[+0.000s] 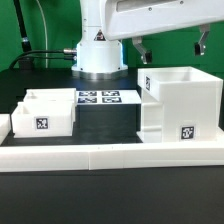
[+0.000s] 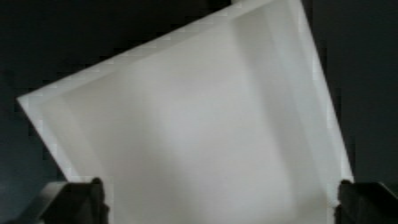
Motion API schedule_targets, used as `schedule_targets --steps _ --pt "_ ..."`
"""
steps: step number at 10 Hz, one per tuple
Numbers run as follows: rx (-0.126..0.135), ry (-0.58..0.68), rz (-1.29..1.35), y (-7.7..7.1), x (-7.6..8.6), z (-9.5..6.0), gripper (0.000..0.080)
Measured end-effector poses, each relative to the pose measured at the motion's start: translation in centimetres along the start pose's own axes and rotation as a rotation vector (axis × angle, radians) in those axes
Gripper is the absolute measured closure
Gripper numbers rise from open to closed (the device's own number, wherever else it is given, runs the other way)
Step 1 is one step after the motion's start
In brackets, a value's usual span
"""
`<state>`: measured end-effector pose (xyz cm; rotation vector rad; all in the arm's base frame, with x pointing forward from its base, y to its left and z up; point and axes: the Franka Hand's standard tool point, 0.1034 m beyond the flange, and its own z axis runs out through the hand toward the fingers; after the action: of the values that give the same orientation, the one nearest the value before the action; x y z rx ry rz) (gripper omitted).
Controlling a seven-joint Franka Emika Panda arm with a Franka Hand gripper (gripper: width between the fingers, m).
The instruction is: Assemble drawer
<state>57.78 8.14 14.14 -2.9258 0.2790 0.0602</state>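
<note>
The large white drawer housing (image 1: 185, 100) stands open-topped at the exterior view's right, with a square tag (image 1: 186, 131) on its front. A lower white block (image 1: 149, 115) sits against its left side. I cannot tell what that block is. A small white tray (image 1: 45, 118) with a tag stands at the left, and another white piece (image 1: 38, 97) sits close behind it. My gripper (image 1: 171, 48) hangs open above the housing, touching nothing. In the wrist view the housing's open top and white inside show from above, with the gripper (image 2: 222, 205) open and one dark fingertip (image 2: 79, 202) on each side.
The marker board (image 1: 98, 98) lies flat between the tray and the housing, in front of the robot base (image 1: 97, 55). A long low white border wall (image 1: 110, 152) runs along the front of the black table.
</note>
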Motion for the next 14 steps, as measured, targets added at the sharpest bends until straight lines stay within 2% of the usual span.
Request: schedule_targets --steps 2,3,4,5,6,7,8,10,13,14 --pt "0.001 0.0 -0.026 0.1 0.0 0.0 0.015" --pt "-0.026 -0.017 -0.117 1.1 -0.3 -0.3 0.015" --pt "-0.037 -0.006 -0.077 2.1 -0.9 -0.7 0.015" --pt "-0.064 0.008 -0.057 3.4 -2.2 -0.7 0.015" --pt "-0.072 0.015 -0.067 5.0 -3.2 -0.6 0.015" --pt "-0.065 0.011 -0.103 6.9 -3.4 -0.7 0.015" --pt "-0.047 0.011 -0.107 8.2 -3.2 -0.7 0.015" --pt "-0.049 0.01 -0.09 7.8 -3.3 -0.6 0.015" --pt "-0.049 0.009 -0.087 7.9 -3.4 -0.5 0.015" --pt "-0.056 0.011 -0.074 8.9 -3.7 -0.1 0.015"
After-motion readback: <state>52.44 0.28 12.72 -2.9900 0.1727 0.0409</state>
